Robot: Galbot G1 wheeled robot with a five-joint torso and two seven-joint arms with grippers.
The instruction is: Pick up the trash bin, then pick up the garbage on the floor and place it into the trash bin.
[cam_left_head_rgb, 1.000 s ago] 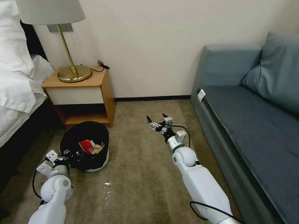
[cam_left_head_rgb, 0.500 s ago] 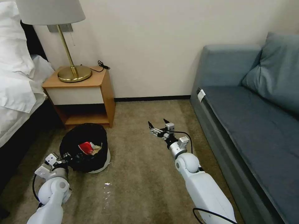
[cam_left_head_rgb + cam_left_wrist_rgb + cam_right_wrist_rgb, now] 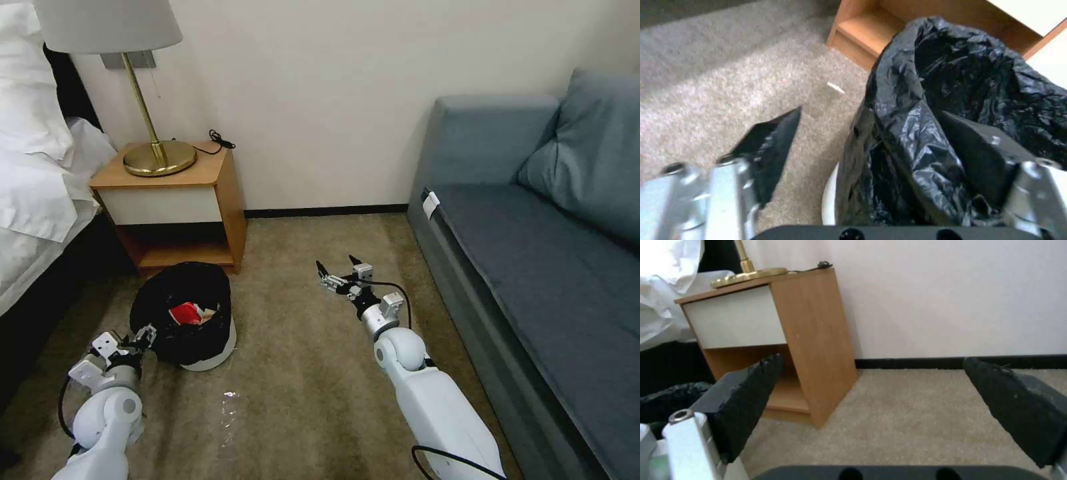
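On the carpet [image 3: 300, 373] before the nightstand: trash bin [image 3: 190, 313].

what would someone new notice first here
The bin, black-bagged with a red packet inside, stands on the carpet before the nightstand. The left gripper is at its rim, fingers open astride the bag edge. The right gripper hangs open mid-floor beside the sofa.

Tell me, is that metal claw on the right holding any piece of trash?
No, the right end effector hangs open and empty above the bare carpet, away from the trash bin.
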